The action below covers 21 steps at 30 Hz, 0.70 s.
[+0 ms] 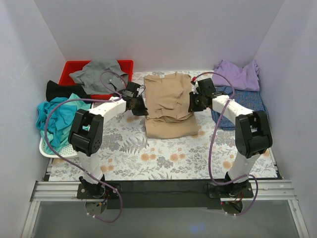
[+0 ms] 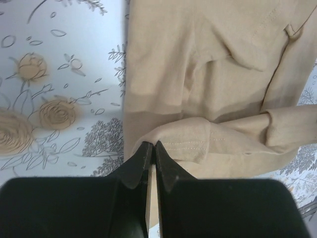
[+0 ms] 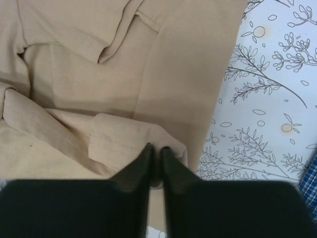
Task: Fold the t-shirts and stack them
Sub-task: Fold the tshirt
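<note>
L jaws + R jaws each pinch tan t-shirt (image 1: 168, 101) edge, on floral table (image 1: 163, 158).

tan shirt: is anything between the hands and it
Nothing visible. The left hand and the right hand are each shut on a folded edge of the tan shirt, one on either side.

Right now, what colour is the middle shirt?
The shirt is plain tan-beige; top view shows it best.

Robot lab cell: plain white walls (image 1: 158, 29), arms (image 1: 87, 130) bolted to rail (image 1: 54, 191).
</note>
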{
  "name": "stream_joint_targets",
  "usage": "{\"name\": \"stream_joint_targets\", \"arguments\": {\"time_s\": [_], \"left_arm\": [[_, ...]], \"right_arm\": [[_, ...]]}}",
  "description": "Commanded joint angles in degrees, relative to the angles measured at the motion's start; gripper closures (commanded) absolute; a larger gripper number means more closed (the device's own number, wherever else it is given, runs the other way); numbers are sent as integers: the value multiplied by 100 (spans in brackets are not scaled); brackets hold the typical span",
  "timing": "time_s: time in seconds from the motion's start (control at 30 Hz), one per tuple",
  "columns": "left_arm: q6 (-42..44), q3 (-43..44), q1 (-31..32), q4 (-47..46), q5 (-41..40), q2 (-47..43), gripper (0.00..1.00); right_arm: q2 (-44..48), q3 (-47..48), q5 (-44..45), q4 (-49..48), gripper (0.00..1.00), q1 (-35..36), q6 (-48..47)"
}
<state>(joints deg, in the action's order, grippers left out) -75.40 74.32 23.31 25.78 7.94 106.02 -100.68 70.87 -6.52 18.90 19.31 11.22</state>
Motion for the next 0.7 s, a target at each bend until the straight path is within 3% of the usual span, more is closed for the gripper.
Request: {"name": "stream_joint_targets", "arguments": {"time_s": [0.0, 0.07, 0.1, 0.3, 0.43, 0.67], "left_arm": [[174, 284, -11, -223, 242, 243, 98], [183, 354, -28, -266, 260, 340, 90], [201, 372, -28, -293, 243, 384, 83], [490, 820, -99, -241, -311, 350, 75], [596, 1093, -116, -21, -434, 157, 75], [553, 935, -107, 68, 504, -266, 75]], "right_arm": [[-249, 357, -130, -184, 73, -59, -208], [-329, 392, 36, -263, 53, -59, -331], [-364, 418, 115, -307, 48, -76, -392], [4, 541, 205, -677, 42, -103, -665], [31, 604, -515, -457, 41, -85, -639], [268, 94, -1176, -167, 42, 143, -490]]}}
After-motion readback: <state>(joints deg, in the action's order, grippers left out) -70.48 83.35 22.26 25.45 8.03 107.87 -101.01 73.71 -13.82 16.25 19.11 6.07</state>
